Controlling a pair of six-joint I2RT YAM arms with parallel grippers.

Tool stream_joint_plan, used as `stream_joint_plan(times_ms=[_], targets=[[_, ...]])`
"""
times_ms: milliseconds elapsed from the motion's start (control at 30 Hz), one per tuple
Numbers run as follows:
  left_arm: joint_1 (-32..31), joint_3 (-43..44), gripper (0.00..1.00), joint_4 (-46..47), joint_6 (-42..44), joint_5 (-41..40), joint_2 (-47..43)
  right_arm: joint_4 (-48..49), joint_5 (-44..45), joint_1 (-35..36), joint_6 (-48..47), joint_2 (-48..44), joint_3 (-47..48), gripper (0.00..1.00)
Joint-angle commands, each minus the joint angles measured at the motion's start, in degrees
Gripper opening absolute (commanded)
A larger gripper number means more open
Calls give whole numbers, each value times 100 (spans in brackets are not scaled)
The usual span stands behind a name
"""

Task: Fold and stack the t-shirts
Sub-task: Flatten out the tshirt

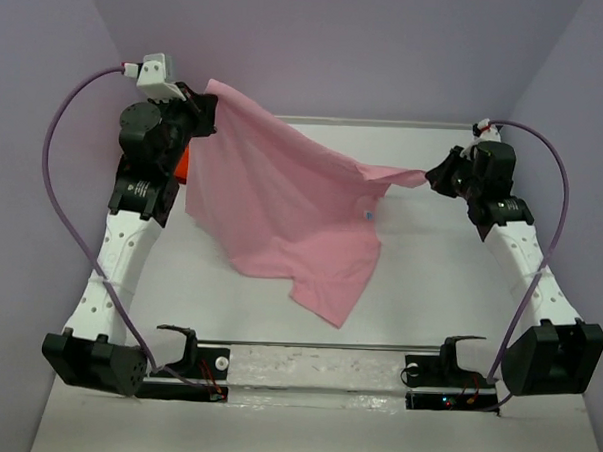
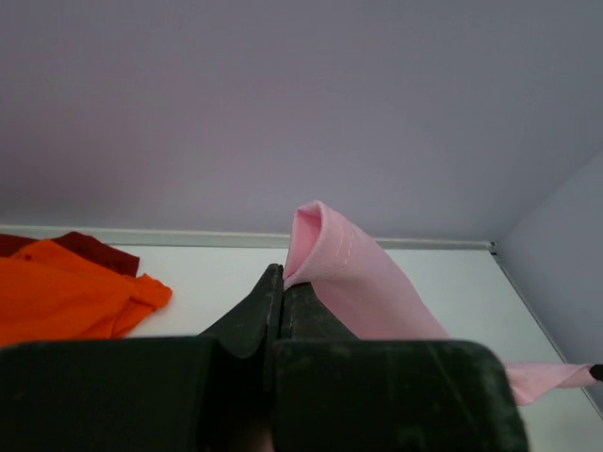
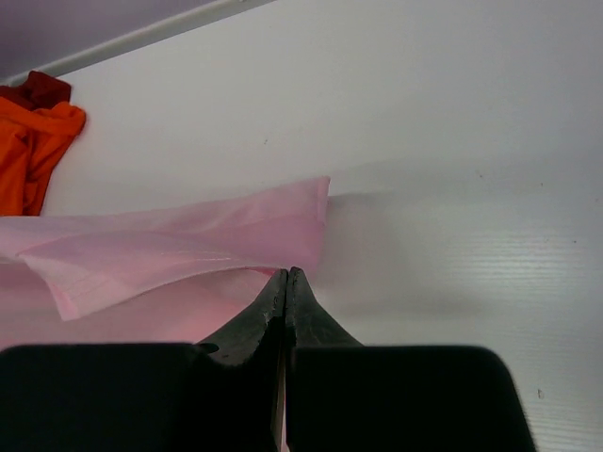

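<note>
A: Pincer states?
B: Left pincer was clamped on a stitched edge of the pink t-shirt, and right pincer on the opposite edge. The shirt hung stretched between them, lower edge sagging toward the surface.
A: Room?
B: Open surface lay near and right. Orange t-shirt and dark red t-shirt were bunched far left, by the wall.
</note>
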Motion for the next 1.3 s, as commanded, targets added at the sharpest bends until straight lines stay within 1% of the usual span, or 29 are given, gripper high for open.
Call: stream_joint_plan(times_ms=[0,133,267,400,633,800,1000,1100,1167,1267], targets=[[-25,345,0,-577,253,-35,-197,-83,-96,16,-34,-266,202,0],[-34,443,0,-808,210,-8,-592,-127,-52,16,-52,-696,333,0],[-34,530,0,-1009,183,-78,-1154,-398,-52,16,-78,-925,728,0],[-43,715,0,-1282,184,-105,-1419,-654,-70,16,-78,-1040,1079,0],[-69,1216,0,-1721,-80,36,-1797,-1119,-131,16,-183,-1400,1730,0],[-105,910,0,-1740,-536,264,-2533,-1515,-44,16,-280,-1831,2161,0],[-96,786,0,-1739,-809,466,-3132,-1726,-87,16,-175,-2384,2626,0],[-105,786,0,-1748,-950,624,-3212,-1971,-87,16,-227,-2368,2934,0],[-105,856,0,-1740,-994,633,-3160,-2078,-52,16,-263,-2254,3312,0],[-105,1206,0,-1695,-959,624,-2704,-2131,44,16,-245,-1719,3935,0]])
